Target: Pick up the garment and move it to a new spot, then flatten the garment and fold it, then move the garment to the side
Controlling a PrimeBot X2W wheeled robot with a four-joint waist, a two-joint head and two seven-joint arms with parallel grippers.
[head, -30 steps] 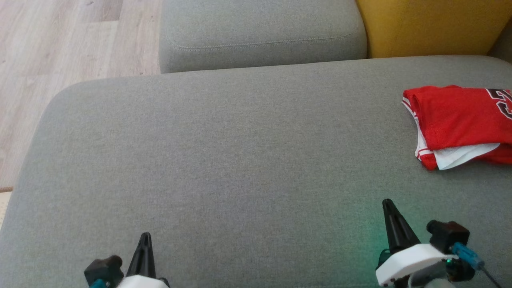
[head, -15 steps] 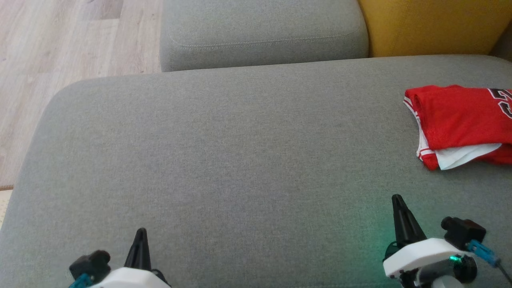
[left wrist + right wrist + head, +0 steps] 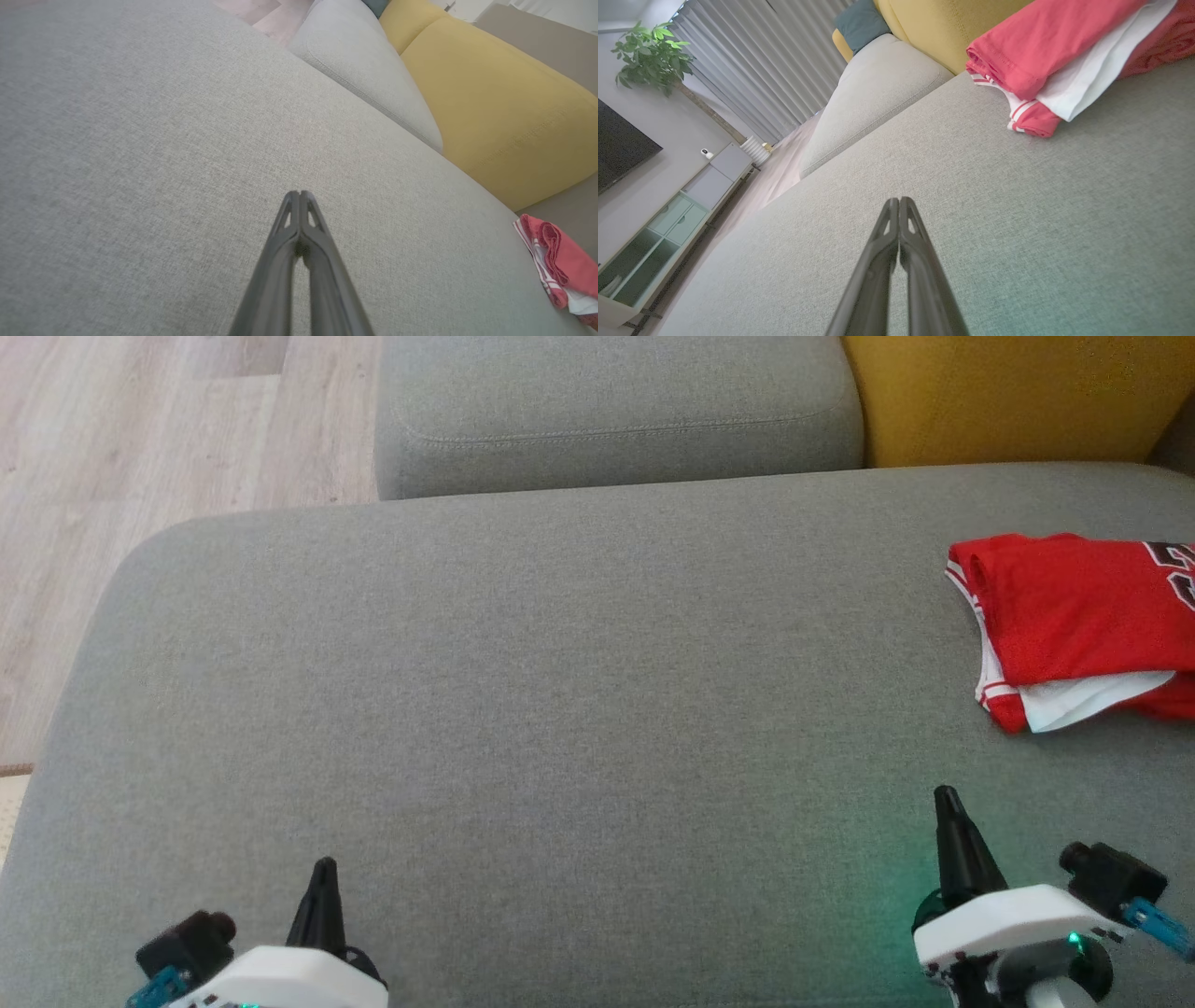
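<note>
The garment (image 3: 1074,616) lies folded at the right end of the sofa (image 3: 560,709), near the yellow cushion (image 3: 1008,392), and runs off my head view's right edge. It sits ahead and to the right of the right pincer (image 3: 947,795) and well apart from the left pincer (image 3: 324,868), so the right arm is nearer. Its long axis seems to run left to right, though the far end is cut off. It is a red jersey with white striped trim, a white layer peeking out at the near edge. Both pincers are closed tight and hold nothing.
</note>
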